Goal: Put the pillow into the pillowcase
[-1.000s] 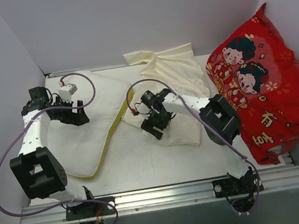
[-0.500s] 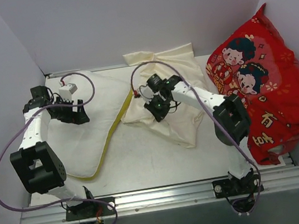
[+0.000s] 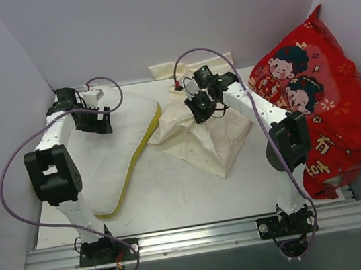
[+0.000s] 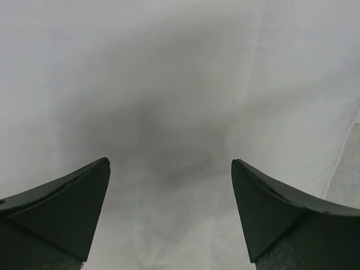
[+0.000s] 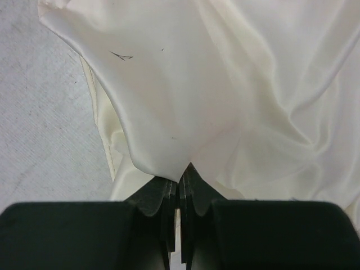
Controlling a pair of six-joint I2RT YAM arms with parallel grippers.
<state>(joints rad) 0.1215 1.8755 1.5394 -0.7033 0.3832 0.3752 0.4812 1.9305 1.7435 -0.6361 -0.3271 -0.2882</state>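
Mostly, the left wrist view gave little away: only blurred white fabric with a dark shadow in the middle, so whether the left claw point(image 4: 170, 163) touched the pillow point(image 3: 112, 155) could not be told. Its two fingers stood wide apart over the pillow's far end. From above, the left arm covered part of that far end, and the yellow piping showed only along the right and near edges. The pillow lay flat on the left side of the counter point(image 3: 175, 190). The right claw point(image 5: 179, 174) was pressed together on a fold of the pillowcase point(image 5: 236, 101), the cream cloth gathered to a point at the fingertips and spreading away beyond them. From above, the pillowcase lay rumpled at the far centre, just right of the pillow, its opening impossible to make out and part of it hidden under the right arm. A red cushion point(image 3: 319, 107) leaned against the right wall.
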